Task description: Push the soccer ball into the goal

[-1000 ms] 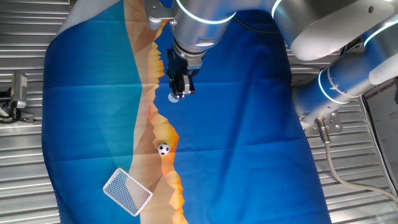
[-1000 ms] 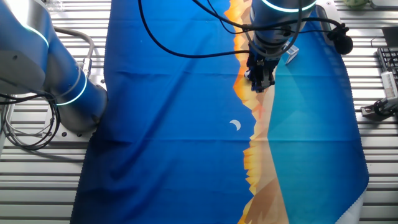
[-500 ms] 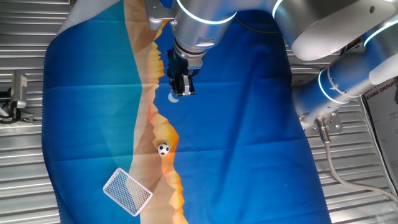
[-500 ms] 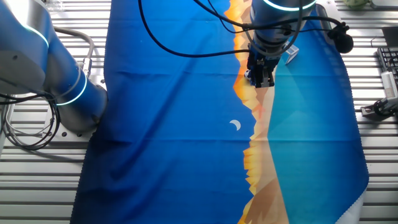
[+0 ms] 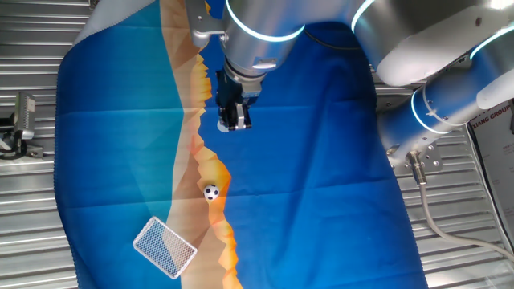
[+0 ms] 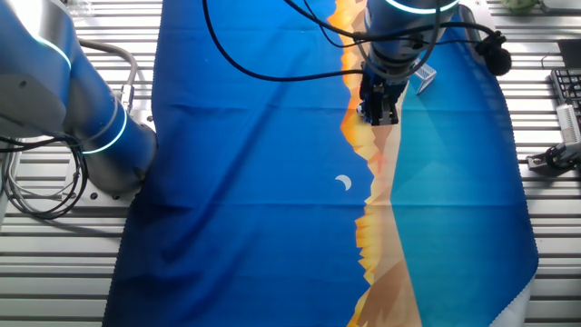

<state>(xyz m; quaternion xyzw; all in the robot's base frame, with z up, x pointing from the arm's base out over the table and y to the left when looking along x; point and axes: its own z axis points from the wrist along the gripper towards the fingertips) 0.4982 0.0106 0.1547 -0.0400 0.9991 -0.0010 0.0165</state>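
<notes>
The soccer ball [image 5: 211, 192], tiny and white with black patches, lies on the orange band of the blue printed cloth. The goal [image 5: 164, 246], a white-framed mesh rectangle, lies tilted near the cloth's lower left, a short way below and left of the ball. My gripper [image 5: 234, 124] points down above the cloth, well above the ball in this view, fingers close together and holding nothing. In the other fixed view the gripper [image 6: 379, 116] partly hides the ball, and only a corner of the goal [image 6: 425, 79] shows behind it.
The blue cloth [image 5: 321, 177] covers a slatted metal table [image 5: 32, 209]. A white crescent is printed on the cloth [image 6: 343, 183]. The arm's base [image 6: 82, 136] stands beside the cloth, with cables over the far end. Small hardware [image 5: 20, 120] lies off the cloth.
The gripper has shifted slightly toward the ball and goal end of the cloth. The ball and goal have not moved.
</notes>
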